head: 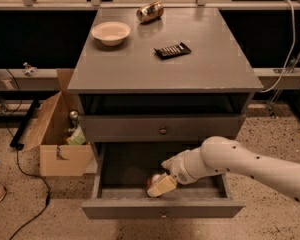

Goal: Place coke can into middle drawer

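The middle drawer (pixel 135 210) is pulled open at the bottom of the grey cabinet. My gripper (pixel 158 180) reaches down into it from the right, near the drawer's front wall. It is letting go of the coke can (pixel 151 181), which sits low inside the drawer. Only a bit of the can's red side and silver end shows beside the cream fingers (pixel 163 185). I cannot tell whether the can touches the drawer floor.
The upper knobbed drawer (pixel 163 131) is closed. On the cabinet top are a white bowl (pixel 110 33), a brownish-gold can (pixel 150 11) lying on its side and a black flat object (pixel 172 50). An open cardboard box (pixel 60 139) stands on the floor at the left.
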Available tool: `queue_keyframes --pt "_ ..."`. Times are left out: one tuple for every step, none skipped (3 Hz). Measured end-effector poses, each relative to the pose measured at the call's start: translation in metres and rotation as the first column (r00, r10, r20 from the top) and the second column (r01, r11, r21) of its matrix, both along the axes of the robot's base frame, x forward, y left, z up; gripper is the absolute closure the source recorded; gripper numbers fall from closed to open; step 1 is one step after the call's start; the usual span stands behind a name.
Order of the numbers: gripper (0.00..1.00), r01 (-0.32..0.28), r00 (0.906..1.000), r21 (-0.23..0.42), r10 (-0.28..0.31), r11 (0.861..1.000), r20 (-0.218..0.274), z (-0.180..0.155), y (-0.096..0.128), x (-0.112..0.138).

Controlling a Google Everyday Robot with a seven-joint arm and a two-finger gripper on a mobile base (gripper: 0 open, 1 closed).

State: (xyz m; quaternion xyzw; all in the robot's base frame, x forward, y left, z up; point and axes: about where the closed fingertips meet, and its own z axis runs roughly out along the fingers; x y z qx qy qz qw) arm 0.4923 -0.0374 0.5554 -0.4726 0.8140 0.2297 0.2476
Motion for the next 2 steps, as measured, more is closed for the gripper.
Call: queue_keyframes --pt "0.00 0.041 0.9991 0.049 -0.040 0.998 -0.012 -0.0082 -0.0121 0.0172" --pt "0.00 0.041 0.9991 0.049 -0.040 0.998 -0.012 -0.0082 -0.0121 0.0172"
